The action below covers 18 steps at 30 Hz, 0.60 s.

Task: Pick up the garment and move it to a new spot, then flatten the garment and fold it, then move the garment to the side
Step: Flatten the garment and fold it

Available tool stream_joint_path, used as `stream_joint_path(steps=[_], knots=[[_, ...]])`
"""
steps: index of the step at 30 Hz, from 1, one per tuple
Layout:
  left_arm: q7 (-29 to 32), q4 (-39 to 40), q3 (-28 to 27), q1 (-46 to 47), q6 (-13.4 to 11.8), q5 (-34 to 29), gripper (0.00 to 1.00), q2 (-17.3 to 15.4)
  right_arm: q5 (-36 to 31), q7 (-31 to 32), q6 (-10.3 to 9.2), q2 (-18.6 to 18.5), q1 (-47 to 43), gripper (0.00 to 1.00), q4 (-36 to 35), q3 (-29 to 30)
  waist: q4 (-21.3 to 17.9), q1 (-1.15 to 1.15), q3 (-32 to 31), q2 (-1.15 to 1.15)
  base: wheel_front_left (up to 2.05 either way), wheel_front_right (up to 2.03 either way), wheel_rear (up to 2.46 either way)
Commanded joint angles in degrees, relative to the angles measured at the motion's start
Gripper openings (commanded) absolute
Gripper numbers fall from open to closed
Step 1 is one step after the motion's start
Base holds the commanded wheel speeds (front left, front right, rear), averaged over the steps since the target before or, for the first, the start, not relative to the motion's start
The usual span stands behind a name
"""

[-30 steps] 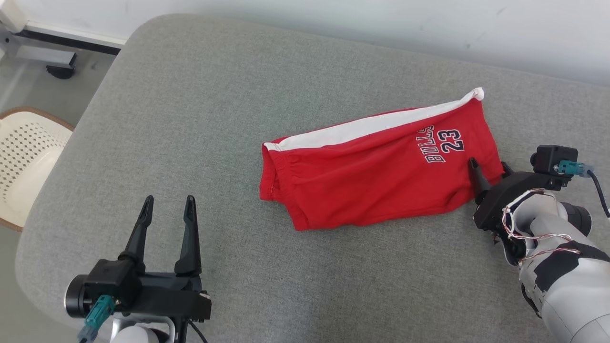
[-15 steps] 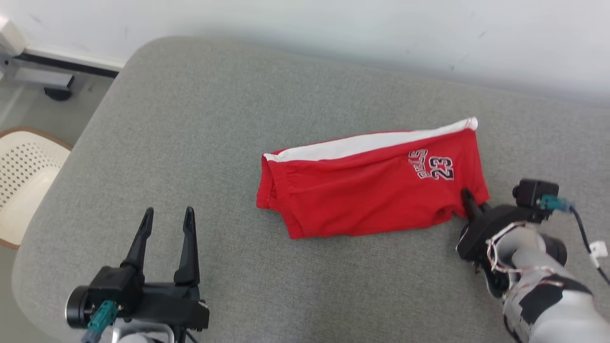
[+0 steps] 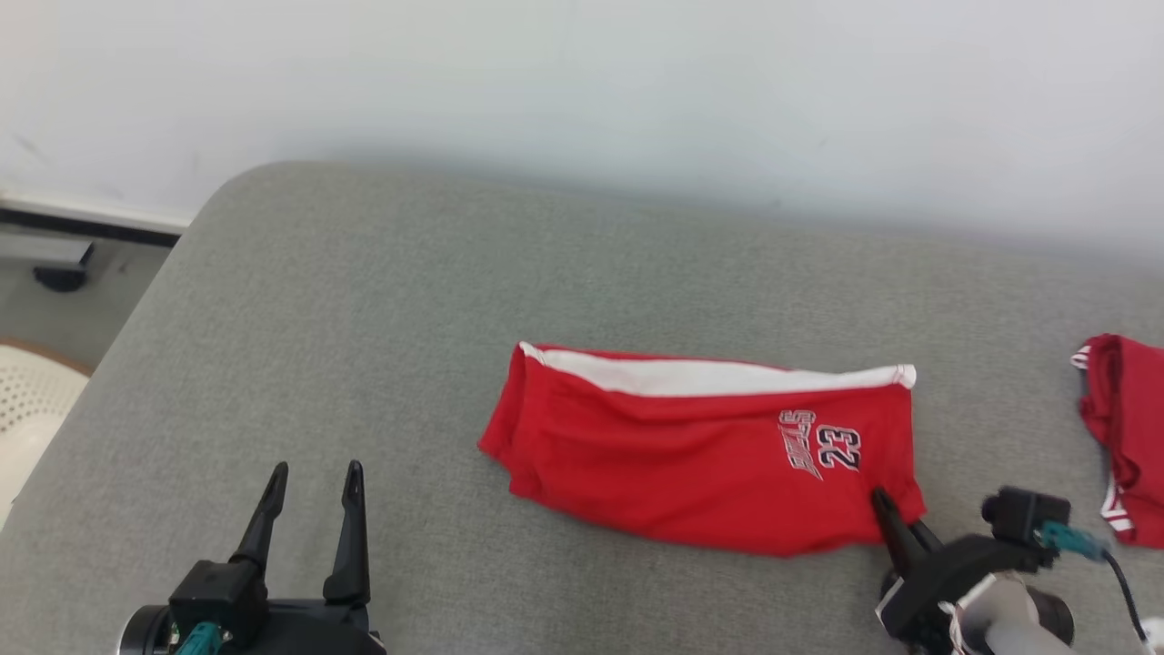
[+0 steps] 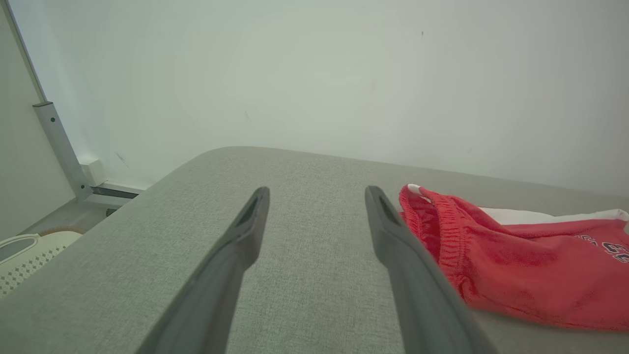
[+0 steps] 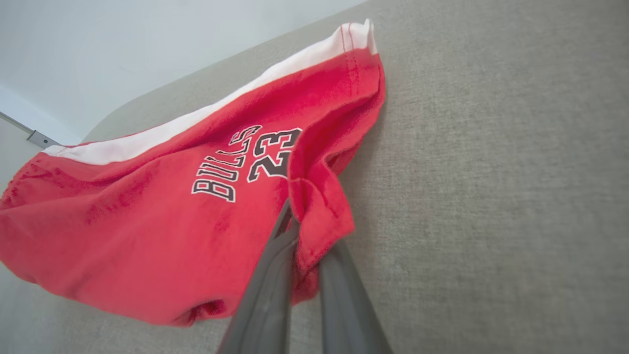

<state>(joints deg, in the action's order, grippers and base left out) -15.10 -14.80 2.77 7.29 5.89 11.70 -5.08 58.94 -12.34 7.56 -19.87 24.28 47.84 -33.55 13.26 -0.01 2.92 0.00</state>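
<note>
Right claw (image 3: 884, 506), head view: now clenched on the near corner of the leg hem of the red shorts (image 3: 709, 455), where a second ago its fingers stood apart astride that same corner. The shorts lie folded lengthwise near the middle of the grey surface (image 3: 364, 318), white stripe along the far edge, printed number toward the gripped end. The camera has tipped upward over that second, so the garment's lower place in the picture is not evidence of travel. A second red garment (image 3: 1123, 428) lies at the right edge, well apart. Left claw (image 3: 316, 468) hangs released at the lower left, short of the waistband.

Left wrist view: the left claw's fingers (image 4: 245, 231) stand wide apart above bare fabric. The elastic waistband end of the shorts (image 4: 516, 265) lies just beside the right-hand finger, untouched.

Right wrist view: both fingers of the right claw (image 5: 295, 221) are pressed together, with a fold of hem bunched between and over them. The rest of the shorts (image 5: 147, 236) rests on the surface.

Assessment: the grasp appears secured at one corner only. Moving the garment aside is not due yet: it is only being straightened, with folding still to do.
</note>
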Motion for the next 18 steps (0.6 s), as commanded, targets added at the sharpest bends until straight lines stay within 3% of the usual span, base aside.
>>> stream_joint_path(steps=[1, 10, 11, 12, 18], knots=[[-0.2, -0.1, -0.2, -0.9, -0.1, 0.0, 1.0, -0.2, 0.6, 0.0, -0.1, -0.8, -2.9, 0.0, -1.9, 0.3, -1.9, 0.01, -1.6, 0.0, 0.0, 0.0, 0.0], [-0.2, -0.2, 0.0, -1.6, -0.1, 0.2, 1.0, -0.1, -0.8, 1.8, -0.1, -0.8, -8.3, 0.0, -5.5, 2.8, -3.7, 0.01, -1.8, 0.0, 0.0, 0.0, 0.0], [-0.2, -0.2, 0.0, -1.5, -0.1, 0.2, 1.0, -0.1, -1.4, 1.6, -0.1, -0.6, -8.2, 0.73, -5.3, 3.3, -3.7, 0.01, -1.7, 0.0, 0.0, 0.0, 0.0], [-0.2, -0.2, 0.1, -1.5, -0.1, 0.3, 1.0, -0.1, -2.0, 1.6, -0.1, -0.4, -8.3, 1.0, -5.2, 3.7, -3.7, 0.01, -1.6, 0.0, 0.0, 0.0, 0.0], [-0.2, 0.4, -0.2, -1.7, -0.2, 0.3, 1.0, -0.2, -5.5, 2.4, -0.1, 0.0, -6.4, 1.0, -4.3, 6.5, -3.6, 0.01, -1.0, 0.0, 0.0, 0.0, 0.0]])
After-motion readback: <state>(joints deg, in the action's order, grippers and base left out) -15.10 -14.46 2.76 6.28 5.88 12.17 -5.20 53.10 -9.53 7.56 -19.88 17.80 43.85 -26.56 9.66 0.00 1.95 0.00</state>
